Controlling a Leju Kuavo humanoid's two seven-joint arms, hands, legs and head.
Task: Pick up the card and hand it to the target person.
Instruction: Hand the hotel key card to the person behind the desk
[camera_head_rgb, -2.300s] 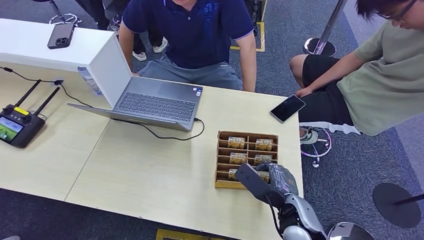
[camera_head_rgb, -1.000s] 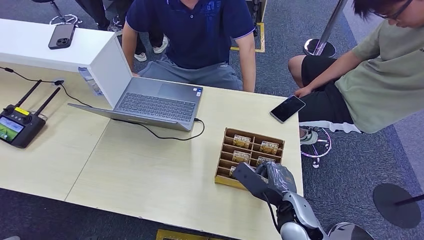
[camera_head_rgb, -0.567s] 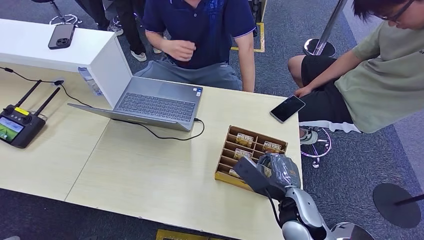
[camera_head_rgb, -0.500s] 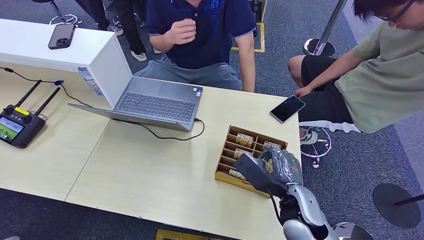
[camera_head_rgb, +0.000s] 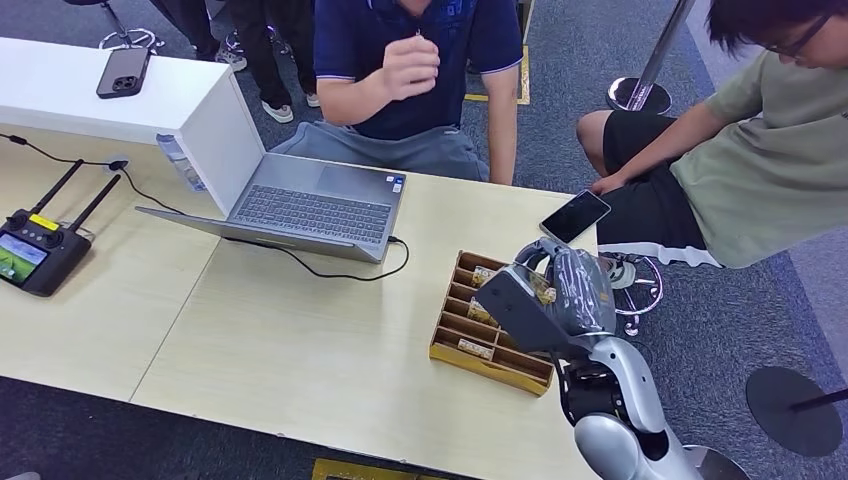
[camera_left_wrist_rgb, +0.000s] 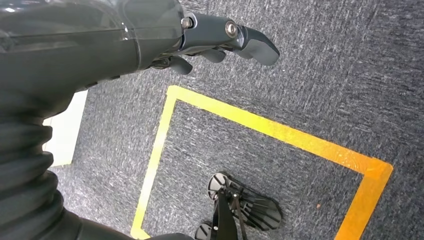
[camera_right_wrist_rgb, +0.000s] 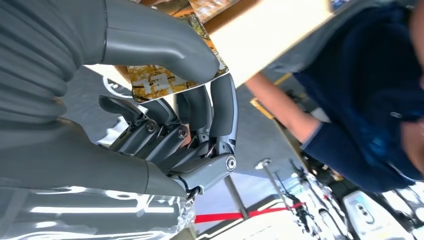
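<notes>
My right hand (camera_head_rgb: 556, 293) is raised above the wooden card box (camera_head_rgb: 487, 361) at the table's right end. In the right wrist view the thumb (camera_right_wrist_rgb: 160, 47) and fingers (camera_right_wrist_rgb: 220, 107) pinch a yellow-brown printed card (camera_right_wrist_rgb: 152, 82). More cards (camera_head_rgb: 472, 347) lie in the box's slots. A person in a dark blue shirt (camera_head_rgb: 400, 30) sits behind the table with one hand (camera_head_rgb: 410, 65) lifted to chest height. My left hand (camera_left_wrist_rgb: 220, 42) hangs over the carpet, holding nothing, its fingers loosely bent.
An open laptop (camera_head_rgb: 310, 205) with a black cable stands left of the box. A phone (camera_head_rgb: 575, 216) lies at the far right table edge, near a seated person in a green shirt (camera_head_rgb: 770, 160). A remote controller (camera_head_rgb: 35, 250) sits far left. A white cabinet (camera_head_rgb: 140, 100) holds another phone.
My right hand has lifted from the box's near edge, up and away from me, with the card in it. The box has turned slightly. The person in blue raised a hand.
</notes>
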